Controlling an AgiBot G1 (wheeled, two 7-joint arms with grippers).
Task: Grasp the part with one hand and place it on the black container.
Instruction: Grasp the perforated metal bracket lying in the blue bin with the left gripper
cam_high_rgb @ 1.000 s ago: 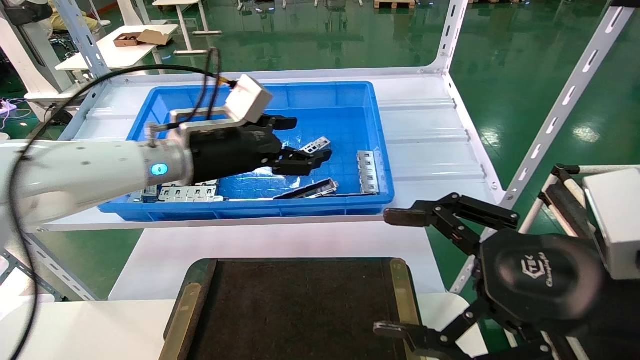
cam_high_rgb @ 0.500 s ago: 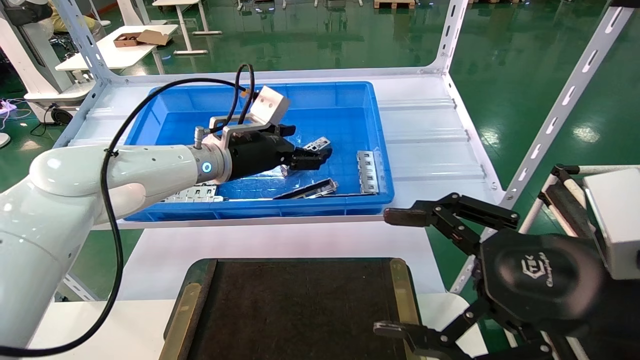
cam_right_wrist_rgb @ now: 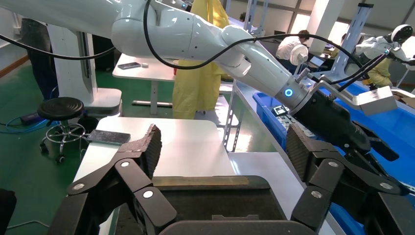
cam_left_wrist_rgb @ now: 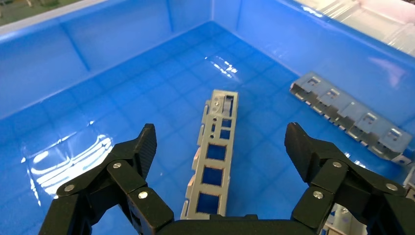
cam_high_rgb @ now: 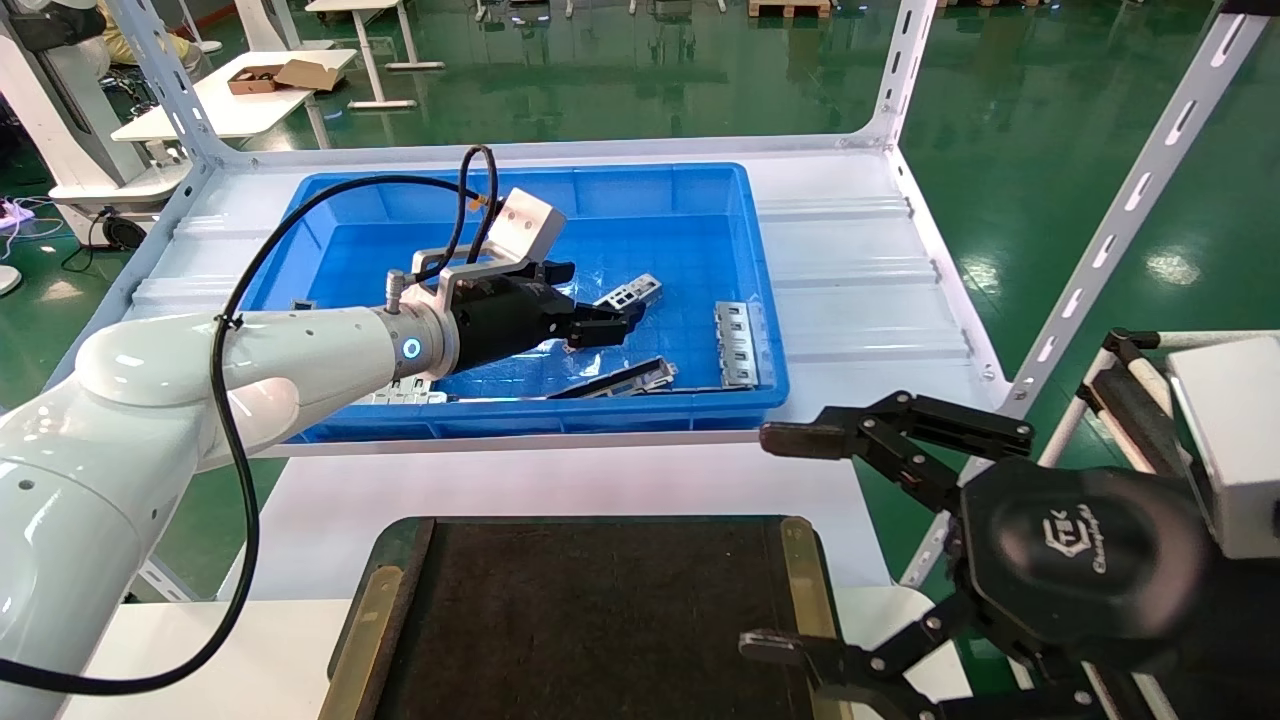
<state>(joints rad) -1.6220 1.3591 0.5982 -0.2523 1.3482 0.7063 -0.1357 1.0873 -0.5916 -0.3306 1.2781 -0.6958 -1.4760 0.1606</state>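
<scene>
The part (cam_high_rgb: 632,292) is a slim silvery bar with rectangular cutouts, lying on the floor of the blue bin (cam_high_rgb: 500,420). My left gripper (cam_high_rgb: 606,293) is open inside the bin, low over the near end of the part. In the left wrist view the part (cam_left_wrist_rgb: 215,156) runs lengthwise between the spread fingers of the left gripper (cam_left_wrist_rgb: 221,141), touching neither. The black container (cam_high_rgb: 590,620) lies empty at the table's front. My right gripper (cam_high_rgb: 775,542) is open and empty at the container's right edge; it also shows in the right wrist view (cam_right_wrist_rgb: 225,142).
A wider grey bracket (cam_high_rgb: 735,345) lies by the bin's right wall and also shows in the left wrist view (cam_left_wrist_rgb: 350,115). A dark bar (cam_high_rgb: 625,380) seen edge-on and stacked grey plates (cam_high_rgb: 390,385) lie along the front wall. White rack posts stand at the right.
My left gripper has dropped lower into the bin and moved forward, staying open at the part. The right gripper has barely moved.
</scene>
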